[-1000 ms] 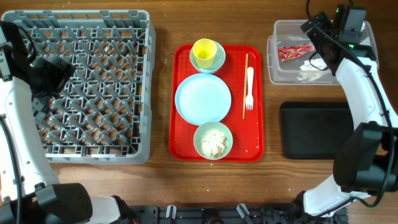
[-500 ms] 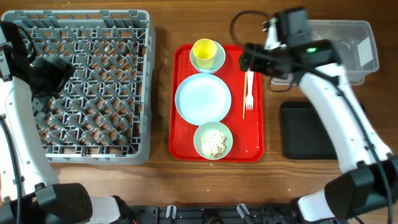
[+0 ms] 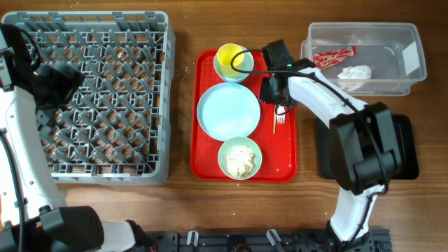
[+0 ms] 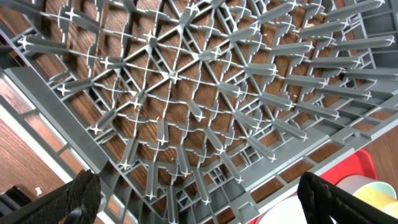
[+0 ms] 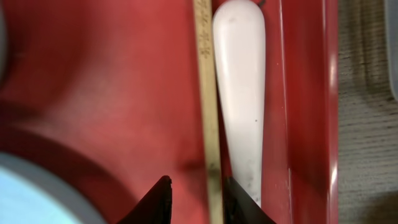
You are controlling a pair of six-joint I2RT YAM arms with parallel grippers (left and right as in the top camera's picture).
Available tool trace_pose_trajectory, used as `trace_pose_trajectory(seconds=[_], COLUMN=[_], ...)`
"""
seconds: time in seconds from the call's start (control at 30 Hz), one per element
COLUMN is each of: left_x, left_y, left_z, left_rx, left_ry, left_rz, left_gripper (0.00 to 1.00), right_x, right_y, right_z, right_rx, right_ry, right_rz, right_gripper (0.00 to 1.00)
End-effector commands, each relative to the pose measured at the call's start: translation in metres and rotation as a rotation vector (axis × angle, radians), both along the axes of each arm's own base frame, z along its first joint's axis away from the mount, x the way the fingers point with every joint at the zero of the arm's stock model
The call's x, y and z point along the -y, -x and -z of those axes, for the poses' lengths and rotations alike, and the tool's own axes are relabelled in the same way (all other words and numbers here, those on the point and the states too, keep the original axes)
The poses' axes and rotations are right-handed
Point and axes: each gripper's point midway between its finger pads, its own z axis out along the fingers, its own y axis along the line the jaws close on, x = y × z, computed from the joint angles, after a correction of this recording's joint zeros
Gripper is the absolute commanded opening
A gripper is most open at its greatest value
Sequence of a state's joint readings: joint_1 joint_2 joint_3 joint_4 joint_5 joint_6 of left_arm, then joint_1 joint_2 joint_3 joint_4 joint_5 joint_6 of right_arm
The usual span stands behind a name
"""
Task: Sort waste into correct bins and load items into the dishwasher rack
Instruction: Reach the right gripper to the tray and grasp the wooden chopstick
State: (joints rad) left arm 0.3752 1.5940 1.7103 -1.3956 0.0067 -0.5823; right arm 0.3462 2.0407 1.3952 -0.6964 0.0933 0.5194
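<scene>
Wooden stick [image 5: 205,74], red tray [image 5: 106,74]: right end effector [image 5: 198,202] straddles it, grip cannot be told; left end effector [image 4: 199,194] released over rack [image 4: 186,93].

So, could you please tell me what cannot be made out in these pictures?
Wooden stick: overhead, the right arm hides all but its lower end.
White fork: overhead, the arm covers its handle; right wrist view, tines lie past the bottom edge.
Right gripper: right wrist view, only the fingertips show at the bottom edge, so contact with the stick is unclear.
Black tray: overhead, largely under the arm.
</scene>
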Motion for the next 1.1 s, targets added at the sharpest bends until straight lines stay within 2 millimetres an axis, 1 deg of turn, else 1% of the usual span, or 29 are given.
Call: trace_pose_trajectory(seconds=[0.0,0.2,0.3,0.4,0.53,0.6,0.63,0.67,0.7,0.73,0.8,0.83,0.9,0.97,1.07], left_x=[0.0,0.0,0.0,0.0,0.0,0.0,0.0,0.0,0.0,0.0,0.0,0.0,0.0,0.0,0.0], left_y=[0.0,0.0,0.0,0.0,0.0,0.0,0.0,0.0,0.0,0.0,0.0,0.0,0.0,0.0,0.0], left_z=[-0.004,-0.004,-0.004,-0.004,-0.004,-0.004,-0.004,-0.004,-0.004,-0.004,-0.004,-0.004,-0.004,-0.004,-0.004], left_rx=[0.013,0.013,0.013,0.013,0.013,0.013,0.013,0.013,0.013,0.013,0.013,0.013,0.013,0.013,0.013], left_ry=[0.002,0.002,0.002,0.002,0.002,0.002,0.002,0.002,0.002,0.002,0.002,0.002,0.002,0.002,0.002], left_rz=[-0.01,-0.01,-0.01,-0.01,-0.01,-0.01,-0.01,-0.01,-0.01,-0.01,-0.01,-0.01,-0.01,-0.01,-0.01], left_gripper=[1.0,1.0,1.0,1.0,1.0,1.0,1.0,1.0,1.0,1.0,1.0,1.0,1.0,1.0,1.0], right_x=[0.011,0.01,0.007,0.002,0.001,-0.003,-0.004,-0.006,-0.007,-0.009,-0.01,-0.01,-0.008,-0.005,0.005], right_y=[-0.001,-0.002,0.001,0.005,0.005,0.006,0.005,0.0,-0.003,-0.008,-0.013,-0.013,-0.01,-0.005,0.002], right_z=[0.007,0.01,0.021,0.031,0.032,0.028,0.023,0.007,0.001,-0.011,-0.027,-0.029,-0.028,-0.021,-0.007], right_rx=[0.006,0.005,-0.021,-0.05,-0.052,-0.057,-0.056,-0.038,-0.029,-0.009,0.013,0.015,0.002,-0.011,-0.037], right_ry=[0.069,0.069,0.053,0.028,0.024,0.003,-0.005,-0.01,-0.014,-0.019,-0.021,-0.016,0.003,0.018,0.067], right_rz=[0.014,-0.008,-0.014,-0.018,-0.02,-0.028,-0.029,-0.029,-0.029,-0.031,-0.056,-0.062,-0.101,-0.128,-0.12], right_gripper=[0.29,0.31,0.3,0.26,0.25,0.24,0.24,0.24,0.24,0.24,0.25,0.27,0.29,0.29,0.29])
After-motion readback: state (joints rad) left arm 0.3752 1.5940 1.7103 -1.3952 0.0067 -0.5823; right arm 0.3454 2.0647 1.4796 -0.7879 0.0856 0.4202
